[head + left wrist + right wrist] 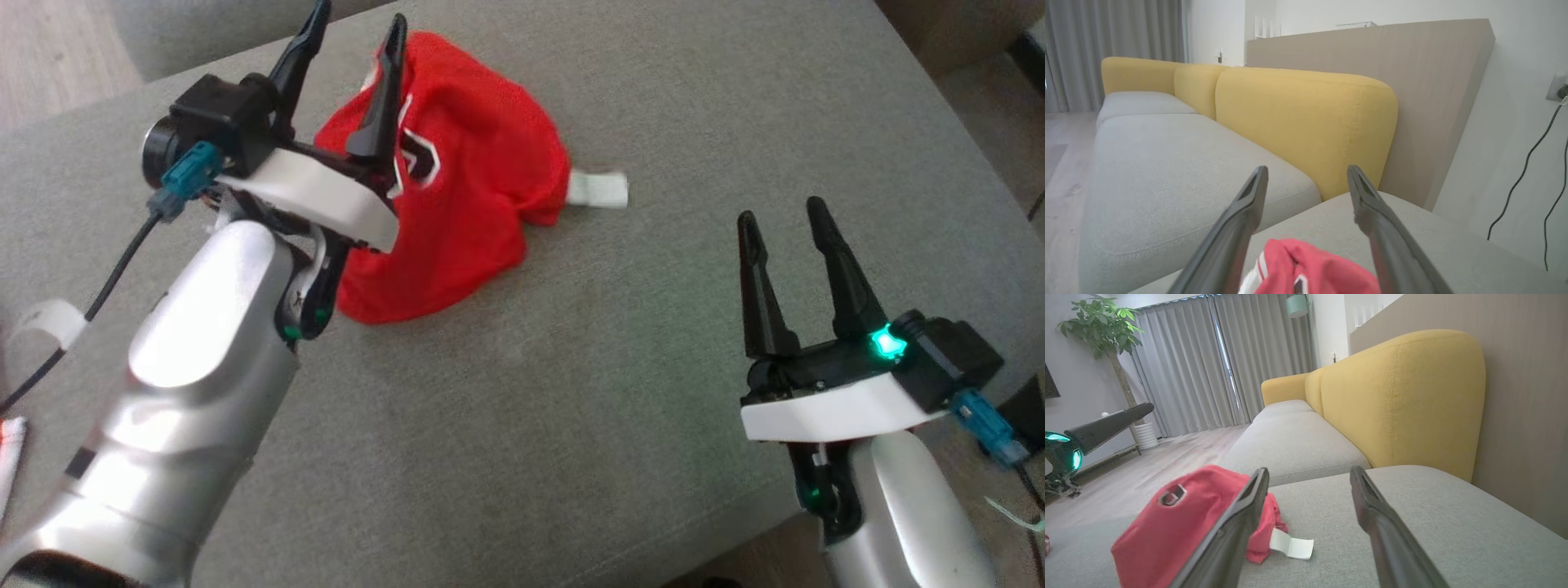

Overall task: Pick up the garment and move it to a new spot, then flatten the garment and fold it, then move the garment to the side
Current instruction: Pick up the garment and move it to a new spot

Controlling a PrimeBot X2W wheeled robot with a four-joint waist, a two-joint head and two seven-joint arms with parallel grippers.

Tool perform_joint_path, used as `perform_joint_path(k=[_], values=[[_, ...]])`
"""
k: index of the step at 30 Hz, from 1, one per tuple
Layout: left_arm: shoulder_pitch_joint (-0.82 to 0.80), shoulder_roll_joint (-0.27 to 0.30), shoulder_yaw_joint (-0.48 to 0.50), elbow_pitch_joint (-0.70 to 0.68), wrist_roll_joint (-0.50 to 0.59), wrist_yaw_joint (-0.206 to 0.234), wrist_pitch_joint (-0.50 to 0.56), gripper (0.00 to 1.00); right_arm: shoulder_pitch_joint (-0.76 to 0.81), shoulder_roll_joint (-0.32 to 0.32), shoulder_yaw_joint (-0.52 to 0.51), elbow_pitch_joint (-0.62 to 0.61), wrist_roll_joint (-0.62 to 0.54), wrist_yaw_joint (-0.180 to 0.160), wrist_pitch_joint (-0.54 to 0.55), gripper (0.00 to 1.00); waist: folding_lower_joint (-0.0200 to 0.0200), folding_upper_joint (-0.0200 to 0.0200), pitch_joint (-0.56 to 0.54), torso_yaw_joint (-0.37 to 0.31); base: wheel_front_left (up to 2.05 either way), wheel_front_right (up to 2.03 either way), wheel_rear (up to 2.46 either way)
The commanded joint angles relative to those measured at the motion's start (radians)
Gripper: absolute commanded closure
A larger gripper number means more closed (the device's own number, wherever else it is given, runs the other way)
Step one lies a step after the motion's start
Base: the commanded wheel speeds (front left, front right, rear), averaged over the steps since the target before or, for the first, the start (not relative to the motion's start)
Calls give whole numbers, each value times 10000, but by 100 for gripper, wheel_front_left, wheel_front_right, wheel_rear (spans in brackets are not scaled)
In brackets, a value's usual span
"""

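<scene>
With left fingers (pixel 380 106) spread empty over the red garment (pixel 473 196) bunched far left on the grey cushion (pixel 571 367) and right fingers (pixel 841 269) open well apart, opposite edges should be gripped and drawn flat.

We are looking at a red garment (pixel 465 204) carrying white trim, with a white tag (pixel 598 189) showing at its three o'clock. The cushion (pixel 571 392) under it is showing plain grey. The left gripper (pixel 359 16) and right gripper (pixel 780 210) are wearing black fingers and white collars, and the right is glowing green. The backrest (pixel 1306 122) is showing mustard yellow, the curtains (pixel 1208 363) grey.
</scene>
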State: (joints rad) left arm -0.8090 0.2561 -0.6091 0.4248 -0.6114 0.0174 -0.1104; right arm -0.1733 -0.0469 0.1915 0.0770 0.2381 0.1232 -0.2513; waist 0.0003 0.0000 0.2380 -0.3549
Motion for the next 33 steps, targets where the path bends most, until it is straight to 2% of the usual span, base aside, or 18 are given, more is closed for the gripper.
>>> perform_joint_path(k=[1, 7, 9, 12, 17, 22, 28, 33], values=[[-593, 284, 415, -142, 112, -12, -276, 0, -202, -33, 196, -381, -23, 75, -105, 0, -3, 0, -53, 216, 0, 0, 0], [-89, 590, 631, 130, 125, -175, -1118, 0, -53, -33, -202, -243, -522, 75, -105, 0, -3, 0, -520, 1403, 0, 0, 0], [427, 740, 664, 7, 4, -427, -1266, 0, 47, -33, -423, -153, -542, 75, -105, 0, -3, 0, -743, 1866, 0, 0, 0], [1393, 958, 765, -318, -107, -570, -1408, 0, 274, -33, -717, -45, -661, 75, -105, 0, -3, 0, -1053, 2569, 0, 0, 0], [3195, 1085, 1136, -1173, -1, -313, -1503, 0, 781, -33, -1031, 99, -893, 75, -105, 0, -3, 0, -1459, 3526, 0, 0, 0], [4702, 774, 1666, -1998, 414, -53, -1510, 0, 1118, -33, -1300, 168, -955, 75, -105, 0, -3, 0, -1712, 4005, 0, 0, 0], [6299, -68, 2427, -2529, 1169, 92, -1512, 0, 1411, -33, -1413, 304, -1016, 75, -105, 0, -3, 0, -1919, 4268, 0, 0, 0], [6826, -656, 3154, -2805, 1638, -176, -1513, 0, 1435, -33, -1407, 360, -1012, 75, -105, 0, -3, 0, -1865, 4332, 0, 0, 0]])
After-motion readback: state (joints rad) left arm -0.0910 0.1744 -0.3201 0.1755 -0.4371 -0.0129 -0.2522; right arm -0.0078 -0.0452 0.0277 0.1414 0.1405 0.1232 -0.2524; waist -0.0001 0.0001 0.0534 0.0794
